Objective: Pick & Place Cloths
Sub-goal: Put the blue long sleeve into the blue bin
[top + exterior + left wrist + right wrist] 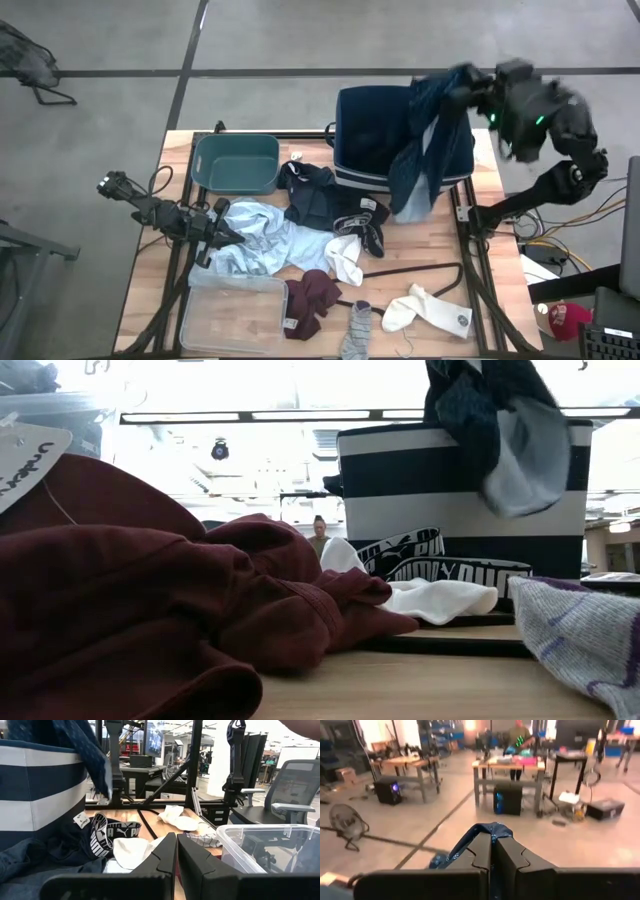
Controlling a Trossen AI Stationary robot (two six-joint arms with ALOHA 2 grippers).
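Observation:
My right gripper is high over the far right of the table, shut on a dark navy garment that drapes down over the navy-and-white striped basket. The garment also shows in the low view. My left gripper is shut, over the left part of the light blue shirt, which lies flat on the table. Also on the table are dark navy clothes, a maroon piece, white socks and a grey sock. My right gripper pinches a bunched fold of the navy garment between its two fingers. The cloth hangs slack below the gripper, across the basket's rim, and its lower end hangs in the air by the basket's near side. Whether my left gripper touches the light blue shirt, I cannot tell.
A teal bin stands at the far left. A clear plastic tray sits at the near left, under the shirt's edge. A thin black wire hanger lies between the socks. Another white sock lies near the right edge.

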